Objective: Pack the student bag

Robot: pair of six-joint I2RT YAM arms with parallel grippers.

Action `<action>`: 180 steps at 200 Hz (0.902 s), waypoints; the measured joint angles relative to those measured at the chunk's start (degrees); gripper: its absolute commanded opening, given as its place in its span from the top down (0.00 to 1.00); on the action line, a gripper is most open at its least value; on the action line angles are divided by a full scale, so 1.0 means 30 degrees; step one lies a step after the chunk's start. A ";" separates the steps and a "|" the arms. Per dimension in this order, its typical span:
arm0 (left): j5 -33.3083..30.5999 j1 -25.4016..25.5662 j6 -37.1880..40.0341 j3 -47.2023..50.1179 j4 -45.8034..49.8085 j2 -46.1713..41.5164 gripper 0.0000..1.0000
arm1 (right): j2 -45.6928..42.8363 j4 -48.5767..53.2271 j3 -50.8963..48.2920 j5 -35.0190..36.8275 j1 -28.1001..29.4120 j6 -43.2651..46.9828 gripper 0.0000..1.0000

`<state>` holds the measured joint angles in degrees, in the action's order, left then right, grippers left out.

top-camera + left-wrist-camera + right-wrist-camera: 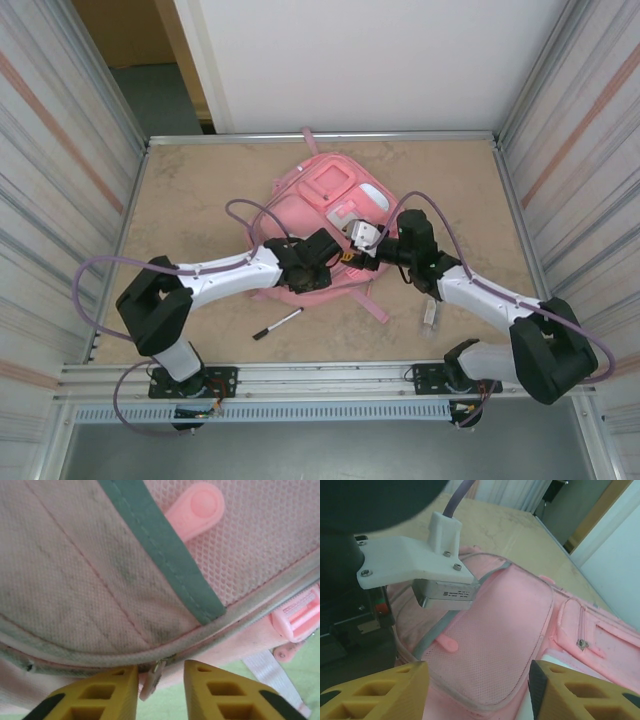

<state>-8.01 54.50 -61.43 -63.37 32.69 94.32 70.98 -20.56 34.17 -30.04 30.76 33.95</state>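
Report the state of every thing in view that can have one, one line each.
student bag: lying flat on the table, front up.
zip pull: at the bag's edge, between the left gripper's fingers, not clamped.
left gripper: open narrowly, either side of the zip pull.
right gripper: part open over the bag's mesh pocket, holding nothing.
pen: lying loose on the table, apart from the bag.

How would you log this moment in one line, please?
left gripper: open around zip pull at bag edge | right gripper: open over bag | pen: on table
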 measured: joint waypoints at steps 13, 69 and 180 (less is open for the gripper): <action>-0.0299 0.0000 -0.0007 0.0000 -0.0182 0.0029 0.88 | -0.0007 -0.0211 -0.0015 0.0073 0.0000 0.0000 0.47; 0.0444 -0.0328 0.0765 0.0452 -0.2011 0.0146 0.88 | -0.0044 -0.0714 -0.0342 0.0539 0.0000 0.0000 0.46; 0.0634 -0.0663 0.0656 0.1093 -0.2776 0.0699 1.00 | -0.0379 -0.0692 -0.0415 0.0641 -0.0109 0.0015 0.50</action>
<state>-6.11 52.51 -59.46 -60.10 24.36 96.42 69.84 -22.63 32.93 -28.12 30.44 34.00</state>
